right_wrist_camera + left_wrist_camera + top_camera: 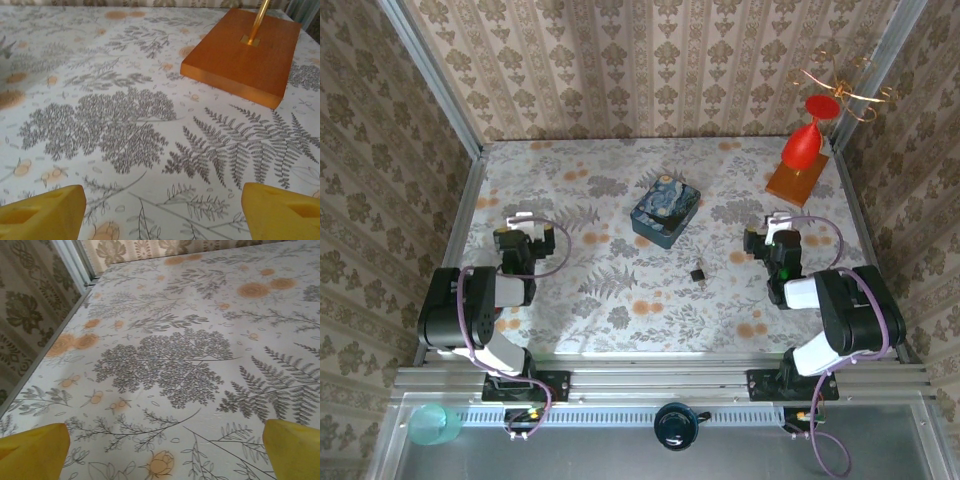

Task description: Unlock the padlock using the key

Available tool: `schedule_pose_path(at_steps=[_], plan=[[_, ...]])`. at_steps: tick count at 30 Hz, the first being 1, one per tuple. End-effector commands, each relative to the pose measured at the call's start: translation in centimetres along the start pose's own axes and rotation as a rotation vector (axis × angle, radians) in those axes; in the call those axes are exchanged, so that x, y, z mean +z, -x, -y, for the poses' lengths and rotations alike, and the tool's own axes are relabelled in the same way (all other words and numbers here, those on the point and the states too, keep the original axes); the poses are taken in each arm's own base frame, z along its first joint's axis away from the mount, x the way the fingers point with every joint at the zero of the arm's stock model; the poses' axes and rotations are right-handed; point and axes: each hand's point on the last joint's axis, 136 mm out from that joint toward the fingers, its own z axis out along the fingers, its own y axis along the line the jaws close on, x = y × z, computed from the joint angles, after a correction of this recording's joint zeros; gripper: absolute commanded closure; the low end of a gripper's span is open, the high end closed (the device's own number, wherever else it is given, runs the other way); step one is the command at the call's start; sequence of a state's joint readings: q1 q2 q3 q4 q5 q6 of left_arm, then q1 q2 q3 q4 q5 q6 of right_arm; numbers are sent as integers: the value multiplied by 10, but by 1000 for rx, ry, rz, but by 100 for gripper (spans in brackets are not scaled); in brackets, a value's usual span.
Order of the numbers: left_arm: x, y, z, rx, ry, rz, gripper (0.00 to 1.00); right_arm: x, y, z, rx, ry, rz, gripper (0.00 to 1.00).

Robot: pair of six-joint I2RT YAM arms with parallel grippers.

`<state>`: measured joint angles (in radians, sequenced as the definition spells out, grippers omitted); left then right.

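The padlock is a tiny black block lying on the floral table, between the two arms and nearer the right one. I cannot make out a key on it or anywhere else. My left gripper rests over the table at the left, far from the padlock; its yellow fingers stand wide apart with only tablecloth between them, so the left gripper is open. My right gripper is right of the padlock, and in its wrist view the right gripper is open with nothing between its yellow fingers.
A blue swirl-painted tin stands behind the padlock at mid-table. At the back right an orange wooden base carries a red vase shape and a gold rod. Wallpapered walls enclose the table.
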<state>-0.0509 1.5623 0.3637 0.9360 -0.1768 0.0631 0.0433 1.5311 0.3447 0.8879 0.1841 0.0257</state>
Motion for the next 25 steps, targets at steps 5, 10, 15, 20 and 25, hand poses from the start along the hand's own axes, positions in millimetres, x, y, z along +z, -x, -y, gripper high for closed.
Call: schedule_pose_path(at_steps=[5, 10, 15, 20, 25], plan=[[0, 12, -8, -27, 51, 42, 0, 5, 22, 8, 50, -48, 47, 0], [0, 11, -8, -26, 51, 40, 0, 5, 22, 6, 39, -46, 45, 0], [0, 11, -8, -27, 51, 41, 0, 5, 22, 6, 39, -47, 45, 0], [0, 12, -7, -26, 51, 42, 0, 7, 21, 6, 40, -43, 37, 0], [0, 11, -7, -24, 51, 41, 0, 3, 22, 10, 45, -80, 54, 0]])
